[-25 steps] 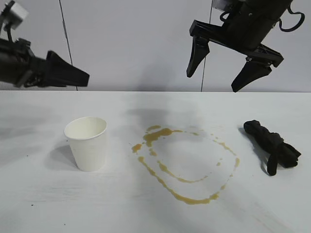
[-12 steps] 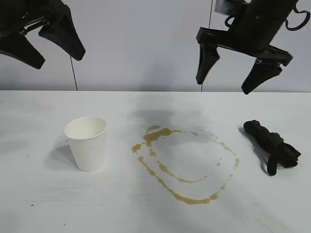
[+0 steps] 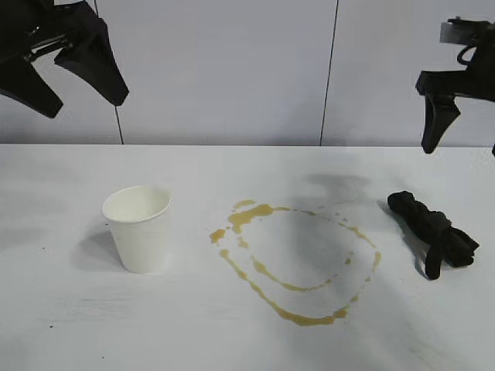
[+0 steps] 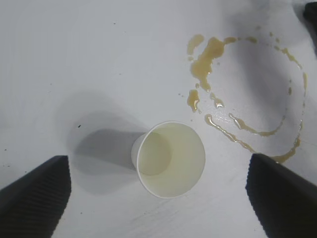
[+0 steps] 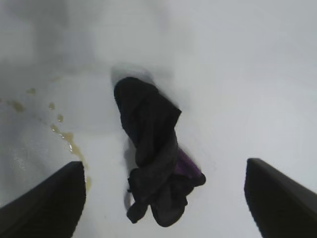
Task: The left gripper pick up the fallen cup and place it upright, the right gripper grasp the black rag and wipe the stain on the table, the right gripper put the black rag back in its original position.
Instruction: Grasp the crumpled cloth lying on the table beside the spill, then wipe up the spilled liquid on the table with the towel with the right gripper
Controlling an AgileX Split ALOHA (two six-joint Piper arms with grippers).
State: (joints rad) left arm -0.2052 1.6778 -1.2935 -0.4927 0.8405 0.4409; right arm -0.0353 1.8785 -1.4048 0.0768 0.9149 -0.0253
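The white cup (image 3: 138,228) stands upright on the table (image 3: 69,325) at the left, its mouth facing up. My left gripper (image 3: 83,107) hangs high above it, open and empty; in the left wrist view the cup (image 4: 171,158) lies between its spread fingers (image 4: 34,198). The yellowish-brown stain (image 3: 255,212) forms a wide ring in the middle of the table. The black rag (image 3: 433,232) lies bunched at the right. My right gripper (image 3: 462,151) is high above the rag, open and empty; the right wrist view shows the rag (image 5: 151,148) between its fingers (image 5: 44,203).
A pale wall with two dark vertical seams (image 3: 330,73) stands behind the table. Part of the stain (image 5: 69,136) runs close beside the rag. The stain also shows in the left wrist view (image 4: 208,54), beside the cup.
My right gripper has moved right, from over the stain to over the rag. My left gripper has swung from pointing sideways to pointing down, spread open above the cup.
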